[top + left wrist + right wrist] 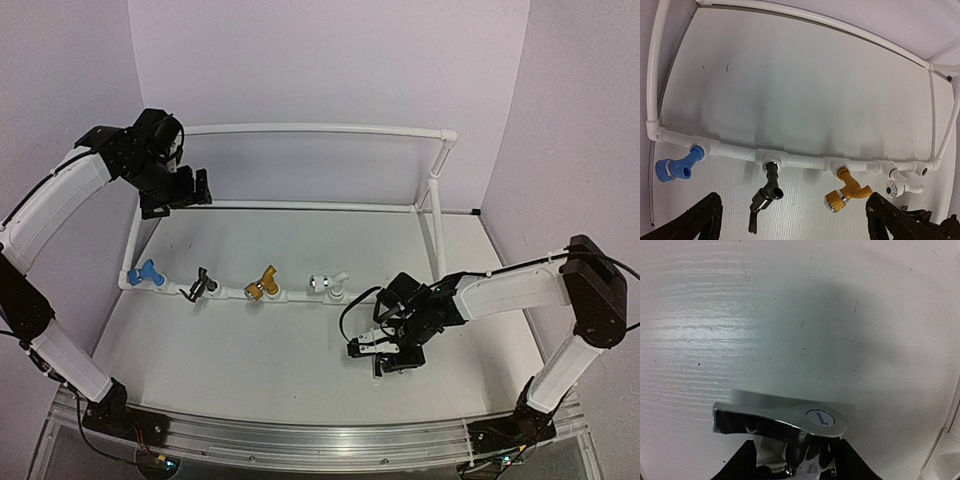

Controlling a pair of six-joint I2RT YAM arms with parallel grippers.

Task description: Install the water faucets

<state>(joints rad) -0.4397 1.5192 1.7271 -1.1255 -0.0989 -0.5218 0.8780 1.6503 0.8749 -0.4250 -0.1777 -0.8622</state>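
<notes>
Four water faucets sit in the front rail of the white pipe frame: blue, black, gold and white. The left wrist view shows the same row: blue, black, gold, white. A shiny silver faucet lies low over the table right of the row, its flat handle pointing toward the near edge. My right gripper has a black finger pressed on each side of its body. In the top view this gripper sits in front of the rail's right end. My left gripper hangs open, high at the back left, holding nothing.
The frame's upright post and its right corner stand just behind my right arm. Purple walls close in the back and both sides. An aluminium rail runs along the near edge between the arm bases.
</notes>
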